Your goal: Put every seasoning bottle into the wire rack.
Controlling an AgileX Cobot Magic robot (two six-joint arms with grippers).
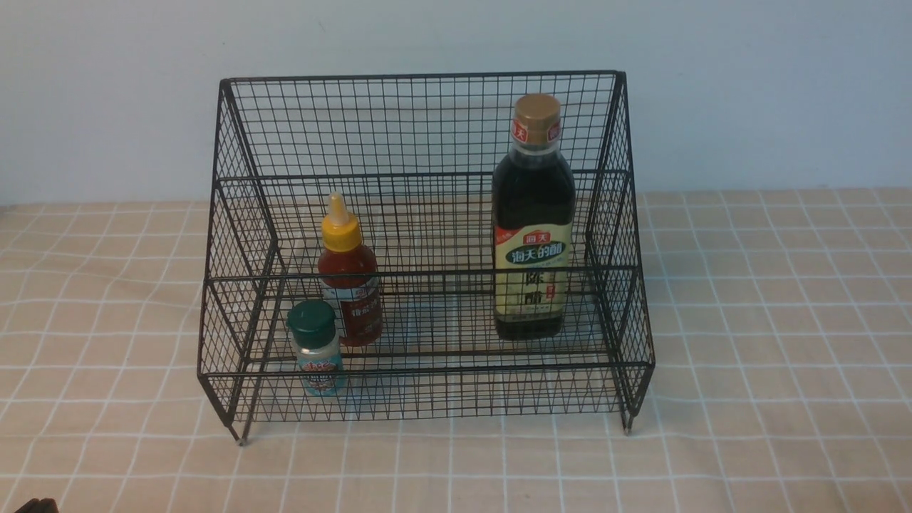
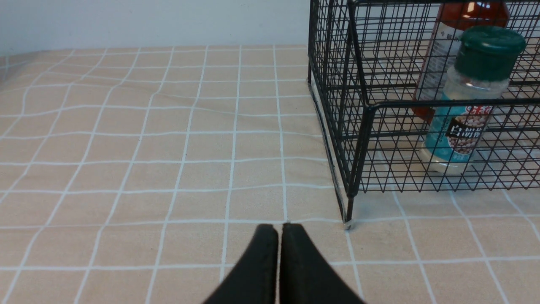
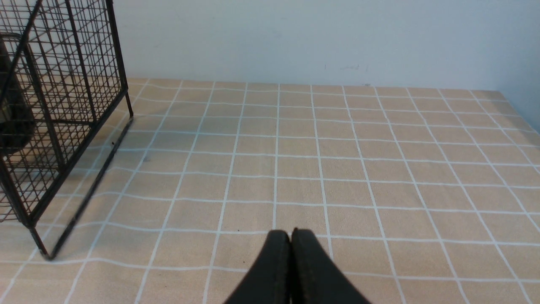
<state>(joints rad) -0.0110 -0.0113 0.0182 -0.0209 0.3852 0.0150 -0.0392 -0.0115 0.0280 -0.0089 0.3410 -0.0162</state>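
The black wire rack (image 1: pixel 420 128) stands mid-table with all three seasoning bottles upright inside it. The tall dark vinegar bottle (image 1: pixel 533 221) with gold cap is on the right of the lower tier. The red sauce bottle (image 1: pixel 348 278) with yellow nozzle stands left of centre, and the small green-lidded shaker (image 1: pixel 315 349) sits just in front of it. In the left wrist view the shaker (image 2: pixel 468 105) and red bottle (image 2: pixel 447 46) show behind the rack's corner (image 2: pixel 358 126). My left gripper (image 2: pixel 278 228) is shut and empty over the cloth, short of that corner. My right gripper (image 3: pixel 290 233) is shut and empty, to the rack's (image 3: pixel 50 97) right.
A beige tablecloth (image 1: pixel 769 342) with a white grid covers the table. A pale wall (image 1: pixel 456 35) rises behind the rack. A dark bit of the left arm (image 1: pixel 35 506) peeks in at the front view's lower left corner.
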